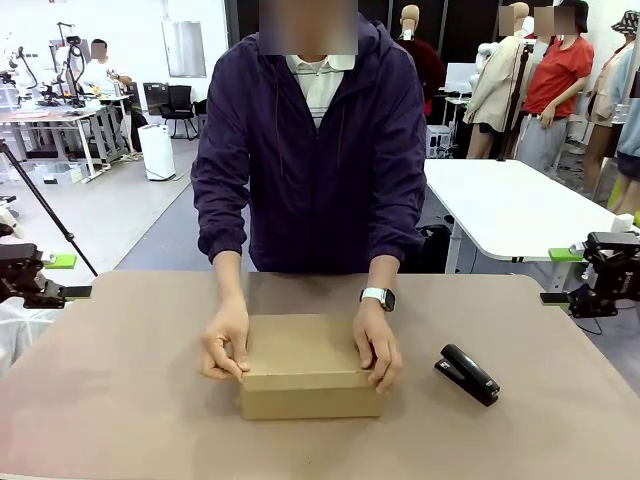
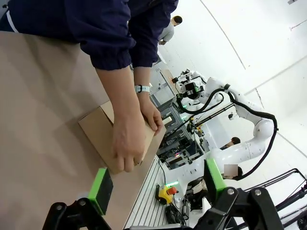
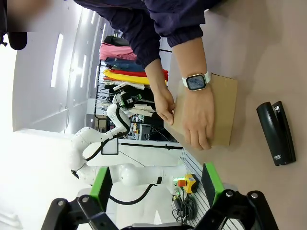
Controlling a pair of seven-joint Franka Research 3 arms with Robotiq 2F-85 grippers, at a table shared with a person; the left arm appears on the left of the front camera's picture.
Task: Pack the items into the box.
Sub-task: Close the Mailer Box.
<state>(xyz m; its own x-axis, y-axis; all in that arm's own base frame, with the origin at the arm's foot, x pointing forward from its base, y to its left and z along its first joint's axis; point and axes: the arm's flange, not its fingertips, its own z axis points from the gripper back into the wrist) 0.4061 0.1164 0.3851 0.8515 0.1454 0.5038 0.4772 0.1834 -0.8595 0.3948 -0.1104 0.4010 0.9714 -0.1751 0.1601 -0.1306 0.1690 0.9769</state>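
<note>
While both robot hands stand with their jaws spread wide and nothing between the green pads, they sit well back from the work: the left hand [image 1: 62,277] hangs in the air at the left edge of the surface [image 1: 130,380], and the right hand [image 1: 562,277] hangs just off its right edge, each well apart from the box. From the left wrist view the left hand's fingers [image 2: 101,189] rise from the bottom of the frame with open air between them, the box [image 2: 98,128] lying farther along the tan surface; the right wrist view shows the same wide gap between its own fingers [image 3: 101,186]. Out at the middle of the surface the plain tan cardboard box [image 1: 305,365] lies flat with its lid down, its long side facing the robot. A person in a dark purple zip jacket stands at the far side and leans over it, one hand [image 1: 226,345] pressed on the box's left top edge and the other hand [image 1: 378,345], which wears a wristwatch [image 1: 378,297] with a white band, pressed on its right top edge, fingers curling over the sides. Whatever is inside the closed box cannot be seen. To the right of the box, clear of it and not touching, a black stapler [image 1: 467,374] lies at an angle on the surface, between the box and the right hand
</note>
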